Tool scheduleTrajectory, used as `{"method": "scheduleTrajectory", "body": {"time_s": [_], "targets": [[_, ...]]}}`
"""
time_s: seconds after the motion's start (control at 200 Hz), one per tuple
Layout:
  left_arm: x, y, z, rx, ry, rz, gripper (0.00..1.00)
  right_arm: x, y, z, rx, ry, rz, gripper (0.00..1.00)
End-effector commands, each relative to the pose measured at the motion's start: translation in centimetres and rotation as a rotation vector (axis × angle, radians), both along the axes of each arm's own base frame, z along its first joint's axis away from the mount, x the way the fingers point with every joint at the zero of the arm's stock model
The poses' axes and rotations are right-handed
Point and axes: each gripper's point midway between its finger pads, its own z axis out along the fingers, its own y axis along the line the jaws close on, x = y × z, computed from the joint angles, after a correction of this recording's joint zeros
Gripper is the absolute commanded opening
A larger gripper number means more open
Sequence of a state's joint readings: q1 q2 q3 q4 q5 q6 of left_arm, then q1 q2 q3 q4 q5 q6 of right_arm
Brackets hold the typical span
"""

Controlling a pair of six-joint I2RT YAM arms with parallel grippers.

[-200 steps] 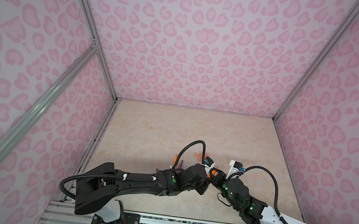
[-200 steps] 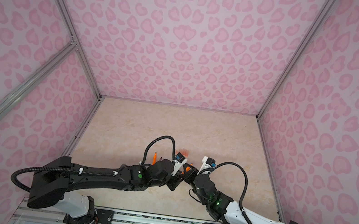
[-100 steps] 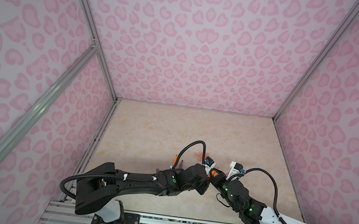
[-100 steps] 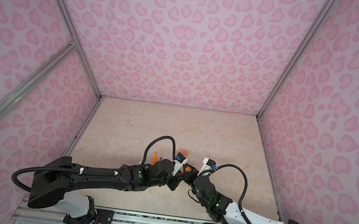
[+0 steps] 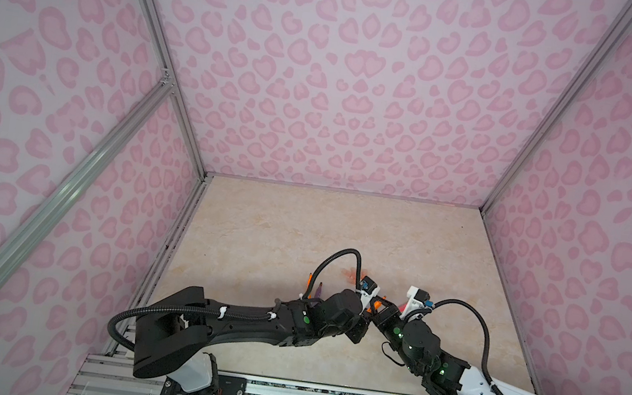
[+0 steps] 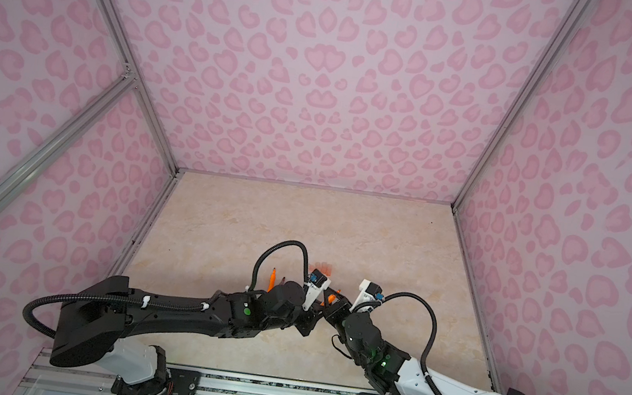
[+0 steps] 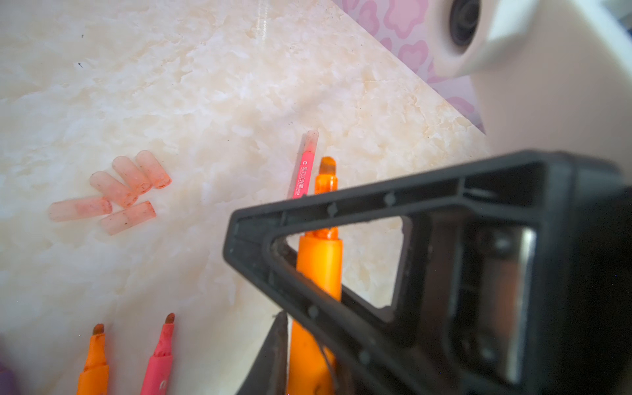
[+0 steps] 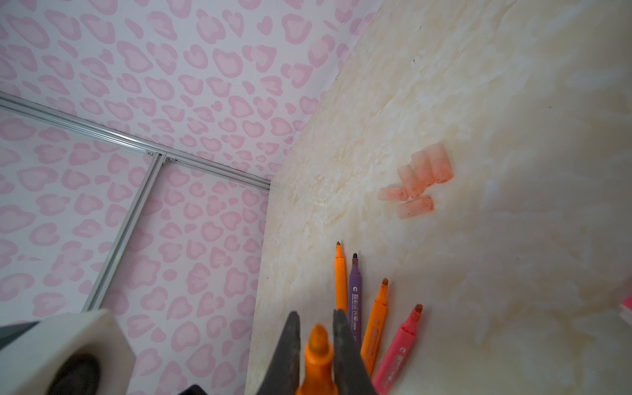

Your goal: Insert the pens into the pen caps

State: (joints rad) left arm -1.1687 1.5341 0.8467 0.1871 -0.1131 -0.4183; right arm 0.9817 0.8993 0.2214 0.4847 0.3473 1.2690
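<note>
My right gripper (image 8: 316, 318) is shut on an orange pen (image 8: 318, 352), whose tip sticks out between the fingers. My left gripper (image 7: 307, 328) meets it near the table's front middle and is closing on the same pen's barrel (image 7: 319, 260); one left finger is hidden behind the right gripper's black frame. In both top views the two grippers touch nose to nose around the pen (image 5: 377, 303). Several pale pen caps (image 7: 116, 191) (image 8: 417, 181) lie in a loose cluster beyond. Uncapped orange (image 8: 340, 277), purple (image 8: 355, 290), orange (image 8: 376, 314) and pink (image 8: 400, 345) pens lie side by side.
A pink pen (image 7: 304, 171) with a pale cap on its end lies apart from the cluster. The marble tabletop (image 5: 302, 226) is walled by pink patterned panels (image 5: 342, 84) at the back and on both sides. Both arms crowd the front middle.
The left gripper's jaws have narrowed around the orange pen's barrel. Both arms have stayed almost where they were.
</note>
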Motion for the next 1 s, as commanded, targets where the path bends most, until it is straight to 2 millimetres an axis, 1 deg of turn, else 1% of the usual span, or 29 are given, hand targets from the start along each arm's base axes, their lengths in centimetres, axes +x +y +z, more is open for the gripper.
{"method": "scheduleTrajectory", "body": {"time_s": [0.0,0.125,0.3,0.365,0.41,0.46,0.52,0.57,0.61,0.665,0.735,0.79,0.855,0.935,0.995], "targets": [[0.5,-0.5,0.7,-0.044,-0.018,0.009,0.24,0.1,0.1,0.5,0.030,-0.009,-0.006,0.00],[0.6,-0.5,0.7,-0.045,-0.018,0.009,0.19,0.1,0.0,0.5,0.027,0.004,-0.012,0.00],[0.7,-0.2,0.3,-0.043,-0.016,0.019,0.04,0.1,-0.2,0.4,0.028,0.002,-0.019,0.00],[0.8,0.0,0.2,-0.044,-0.016,0.031,0.03,0.1,-0.4,0.4,0.026,-0.002,-0.024,0.00],[1.1,0.5,-0.1,-0.045,-0.013,0.047,0.03,0.1,-0.6,0.5,0.016,-0.008,-0.033,0.07],[1.3,1.1,-0.4,-0.049,-0.004,0.068,0.04,0.3,-1.0,0.8,-0.016,-0.013,-0.051,0.17],[2.0,2.4,-1.1,-0.051,0.015,0.107,0.03,0.5,-2.0,1.1,-0.074,-0.023,-0.088,0.31],[2.6,3.9,-1.7,-0.052,0.032,0.145,0.03,0.6,-3.2,1.3,-0.131,-0.026,-0.130,0.39],[3.0,5.2,-2.3,-0.049,0.046,0.175,0.03,0.8,-4.3,1.6,-0.181,-0.039,-0.163,0.45],[3.5,7.1,-2.9,-0.042,0.055,0.221,0.03,0.9,-5.9,1.6,-0.242,-0.041,-0.209,0.50],[3.9,9.4,-3.1,-0.045,0.052,0.275,0.03,1.3,-7.7,1.6,-0.305,-0.051,-0.256,0.52],[4.0,11.0,-3.2,-0.050,0.053,0.306,0.03,1.8,-9.0,1.2,-0.352,-0.038,-0.290,0.52],[4.0,12.7,-3.1,-0.058,0.044,0.341,0.03,2.8,-10.0,0.6,-0.404,-0.014,-0.304,0.52],[3.9,14.5,-3.0,-0.063,0.035,0.377,0.03,4.4,-9.9,-0.1,-0.465,0.030,-0.272,0.52],[3.7,15.6,-3.1,-0.063,0.030,0.398,0.03,5.9,-9.1,-0.5,-0.527,0.063,-0.222,0.51]]}}
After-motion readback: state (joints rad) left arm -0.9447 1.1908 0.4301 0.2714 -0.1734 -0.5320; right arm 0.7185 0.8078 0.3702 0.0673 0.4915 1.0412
